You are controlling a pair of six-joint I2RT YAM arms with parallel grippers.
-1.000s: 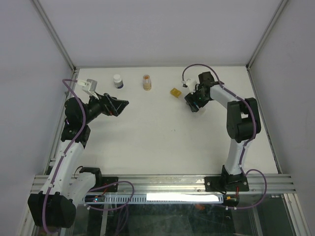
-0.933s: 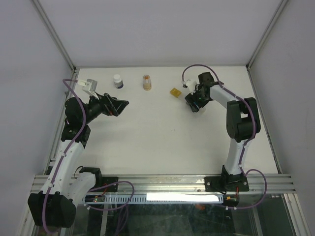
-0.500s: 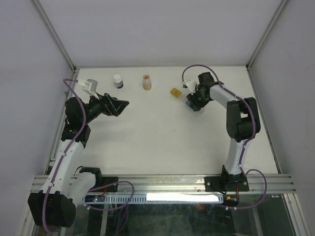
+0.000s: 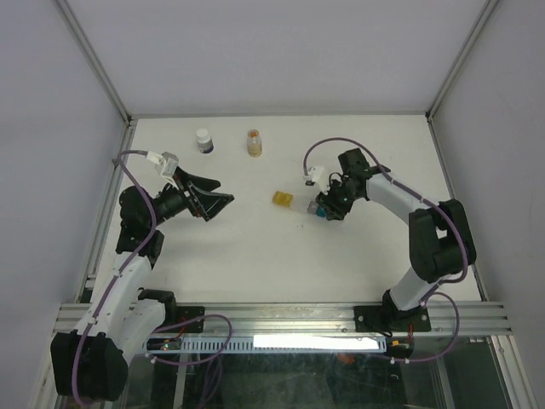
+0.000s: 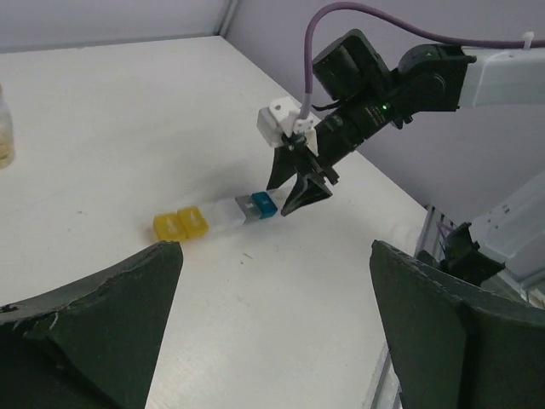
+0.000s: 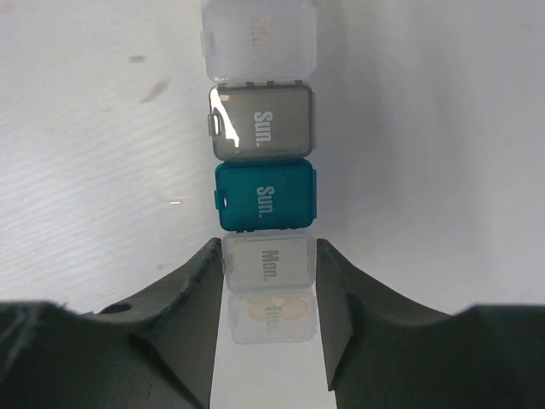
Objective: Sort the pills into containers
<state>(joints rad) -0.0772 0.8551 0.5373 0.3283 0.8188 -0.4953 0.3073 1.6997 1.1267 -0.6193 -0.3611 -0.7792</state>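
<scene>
At left, left pincer (image 4: 223, 198) splayed wide, empty. Far centre, pills (image 4: 254, 145) inside a clear vial on the counter (image 4: 255, 256). Right of centre, containers (image 5: 223, 217) joined in a strip, right pincer (image 6: 268, 253) clenched on the clear cube beside the blue one. Looks light, rigid, slippery. Safest gripped across flat cube walls.

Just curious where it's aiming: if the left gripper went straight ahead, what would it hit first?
Can't say, as height is hard to judge: the pillbox strip lies off in that direction, the right gripper just beyond, but whether it would meet either or pass clear of both isn't certain.
</scene>
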